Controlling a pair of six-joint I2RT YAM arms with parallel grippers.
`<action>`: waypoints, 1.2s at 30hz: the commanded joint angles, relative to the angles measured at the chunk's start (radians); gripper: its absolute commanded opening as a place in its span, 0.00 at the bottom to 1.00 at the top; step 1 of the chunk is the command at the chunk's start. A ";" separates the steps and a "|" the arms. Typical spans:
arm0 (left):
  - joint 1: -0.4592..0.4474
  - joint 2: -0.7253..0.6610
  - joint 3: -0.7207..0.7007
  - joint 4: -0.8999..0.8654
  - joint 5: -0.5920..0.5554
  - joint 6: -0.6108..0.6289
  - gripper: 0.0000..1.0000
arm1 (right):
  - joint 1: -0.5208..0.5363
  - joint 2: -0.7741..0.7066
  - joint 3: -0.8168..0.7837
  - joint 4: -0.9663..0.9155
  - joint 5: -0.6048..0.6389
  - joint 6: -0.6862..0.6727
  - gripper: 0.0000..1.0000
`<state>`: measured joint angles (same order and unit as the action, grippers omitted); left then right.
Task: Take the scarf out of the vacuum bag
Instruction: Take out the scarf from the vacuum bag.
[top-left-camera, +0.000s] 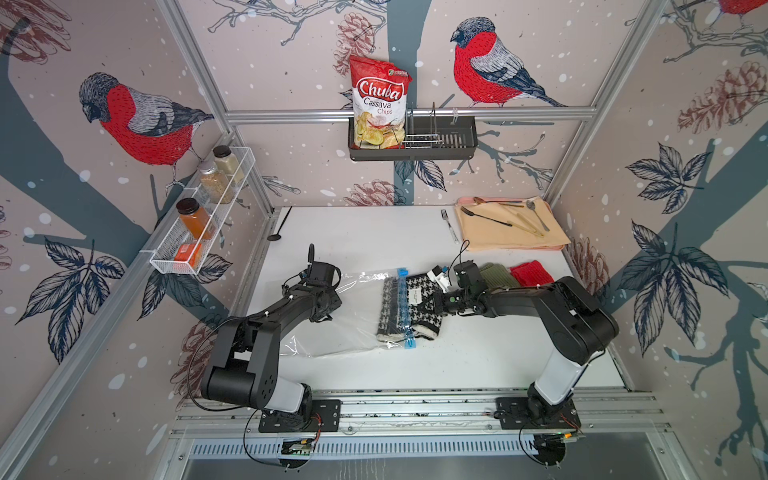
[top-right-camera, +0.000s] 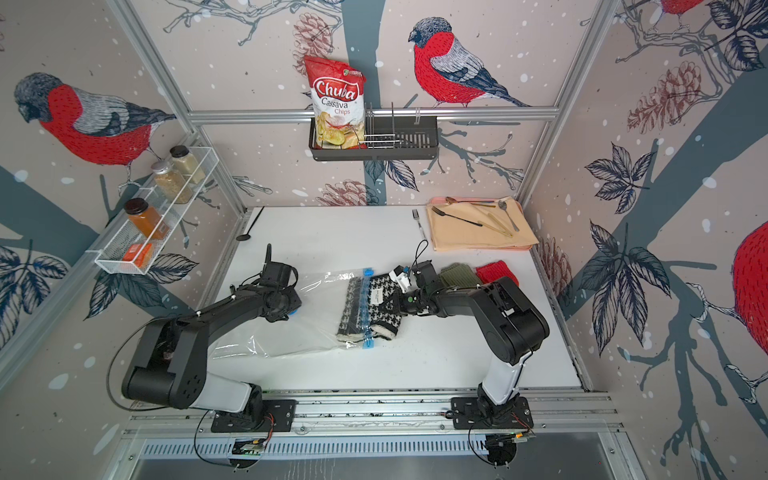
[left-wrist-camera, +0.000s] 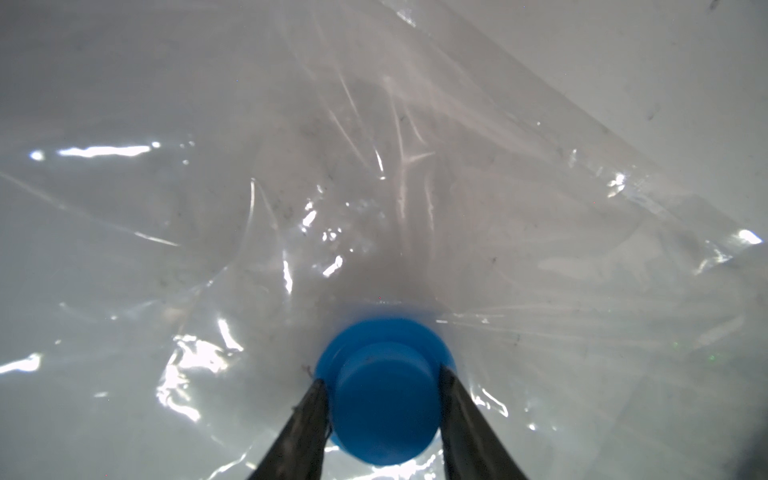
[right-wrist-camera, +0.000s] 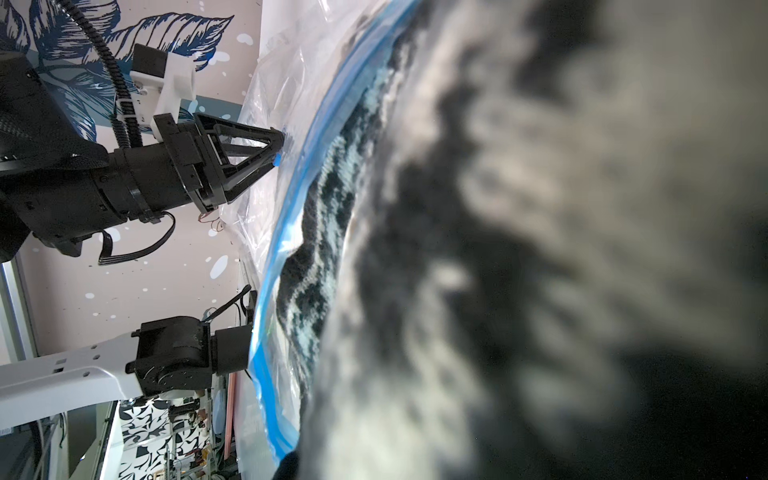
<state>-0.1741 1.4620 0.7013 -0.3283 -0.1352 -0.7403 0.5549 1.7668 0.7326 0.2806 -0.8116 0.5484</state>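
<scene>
The scarf (top-left-camera: 419, 309), black-and-white houndstooth, lies half out of the vacuum bag (top-left-camera: 355, 303), its free end pinched in the closed right gripper (top-left-camera: 435, 301). The bag's light-blue zip strip (top-left-camera: 404, 306) crosses the scarf just beyond those fingertips. Farther along, the left gripper (left-wrist-camera: 384, 376) straddles the bag's blue valve (left-wrist-camera: 384, 409), jaws part open.

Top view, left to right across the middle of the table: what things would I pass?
vacuum bag → scarf, half out of its mouth → olive-green knit cloth → red knit cloth
</scene>
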 joint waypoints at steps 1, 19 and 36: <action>0.004 0.000 0.003 -0.047 -0.061 -0.006 0.44 | -0.004 -0.009 -0.004 0.019 -0.012 -0.002 0.00; 0.004 0.021 0.010 -0.033 -0.061 -0.010 0.44 | -0.010 -0.034 -0.009 -0.008 0.003 -0.007 0.00; -0.007 -0.042 -0.021 -0.068 0.007 -0.005 0.54 | 0.002 0.029 -0.015 0.137 0.014 0.107 0.00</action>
<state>-0.1810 1.4120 0.6865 -0.3767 -0.1513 -0.7437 0.5514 1.7943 0.7177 0.3649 -0.8101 0.6350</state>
